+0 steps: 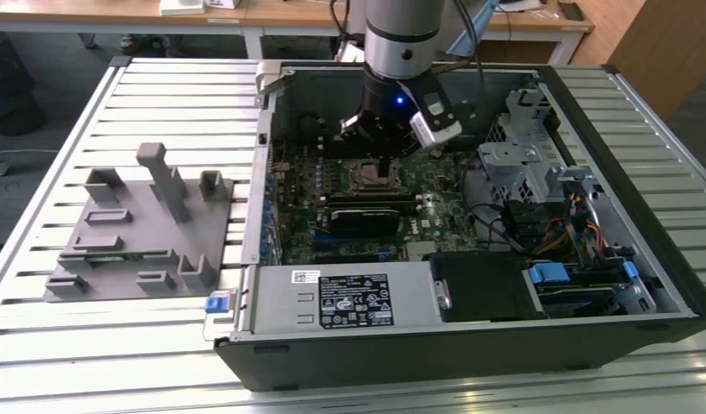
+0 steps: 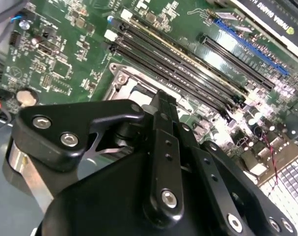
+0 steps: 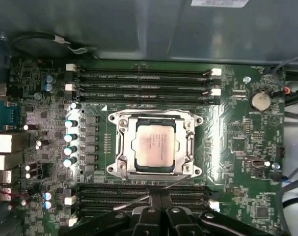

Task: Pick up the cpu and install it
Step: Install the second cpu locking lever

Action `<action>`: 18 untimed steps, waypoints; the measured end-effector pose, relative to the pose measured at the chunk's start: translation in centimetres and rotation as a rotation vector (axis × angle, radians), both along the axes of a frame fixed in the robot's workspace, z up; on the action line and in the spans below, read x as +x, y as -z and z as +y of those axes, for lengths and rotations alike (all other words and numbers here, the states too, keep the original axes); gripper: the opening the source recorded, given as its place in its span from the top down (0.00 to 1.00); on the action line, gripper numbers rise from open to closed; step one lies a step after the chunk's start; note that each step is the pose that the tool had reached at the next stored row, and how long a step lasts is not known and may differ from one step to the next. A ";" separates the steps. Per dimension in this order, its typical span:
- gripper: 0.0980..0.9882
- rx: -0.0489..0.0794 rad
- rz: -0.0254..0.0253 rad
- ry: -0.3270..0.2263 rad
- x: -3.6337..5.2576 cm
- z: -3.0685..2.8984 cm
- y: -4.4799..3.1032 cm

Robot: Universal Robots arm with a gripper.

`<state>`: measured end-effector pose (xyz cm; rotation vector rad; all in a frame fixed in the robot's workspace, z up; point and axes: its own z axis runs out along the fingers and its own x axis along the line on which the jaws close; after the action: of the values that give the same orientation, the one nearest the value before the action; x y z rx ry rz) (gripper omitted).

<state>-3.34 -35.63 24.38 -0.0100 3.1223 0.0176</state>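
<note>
The arm reaches down into the open computer case (image 1: 628, 285) in the exterior view, and the gripper (image 1: 382, 155) hangs just above the motherboard (image 1: 445, 216), right over the socket area. The first wrist view looks straight down on it: the cpu (image 3: 153, 146) sits flat inside the socket frame (image 3: 120, 147), its silver top facing up, square with the metal bracket around it. Nothing grips it; the gripper (image 3: 161, 196) shows at the edge of that view, its black fingers (image 3: 149, 216) drawn close together with only a thin seam between them, over the memory slots beside the socket. So the claw reads narrow and carries nothing.

In the second wrist view the black gripper body (image 2: 163, 162) blocks most of the socket, with a corner of the socket frame (image 2: 120, 77) peeking out beyond it. Long memory slots (image 2: 188, 64) run alongside.

Back in the exterior view, a grey parts holder (image 1: 146, 224) rests on the slatted table (image 1: 53, 362), to the exterior view's left of the case and well apart from the arm. A coin battery (image 3: 260, 101) sits on the board near the upper memory slots in the first wrist view.
</note>
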 end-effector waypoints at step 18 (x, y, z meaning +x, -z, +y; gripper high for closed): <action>0.99 0.000 0.0016 0.000 -2.06 -0.67 1.77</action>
<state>-5.40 -36.29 22.61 -0.0102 3.1239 0.0176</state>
